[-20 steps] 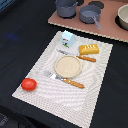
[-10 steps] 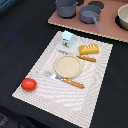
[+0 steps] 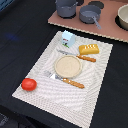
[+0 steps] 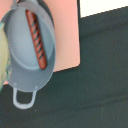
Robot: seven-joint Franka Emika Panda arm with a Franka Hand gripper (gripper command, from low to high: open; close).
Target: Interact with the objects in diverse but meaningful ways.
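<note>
In the exterior view a striped placemat (image 3: 95, 90) carries a pale-blue carton (image 3: 67, 37), a golden-yellow bread loaf (image 3: 88, 48) and a red tomato (image 3: 28, 84) near its corner on the exterior view's left. Two grey pots (image 3: 65, 7) (image 3: 90, 13) stand on a pink board (image 3: 107, 31) behind the mat. The wrist view looks straight down into a grey pot (image 4: 20, 52) with a brown sausage stick (image 4: 37, 39) lying inside it. The gripper and the arm show in neither view.
A round tan plate (image 3: 67, 65) sits mid-mat between two orange-handled pieces of cutlery (image 3: 74, 83) (image 3: 82, 57). A pale bowl (image 3: 123, 17) stands on the board at the exterior view's right. Black cloth (image 4: 95, 85) covers the table around the mat and board.
</note>
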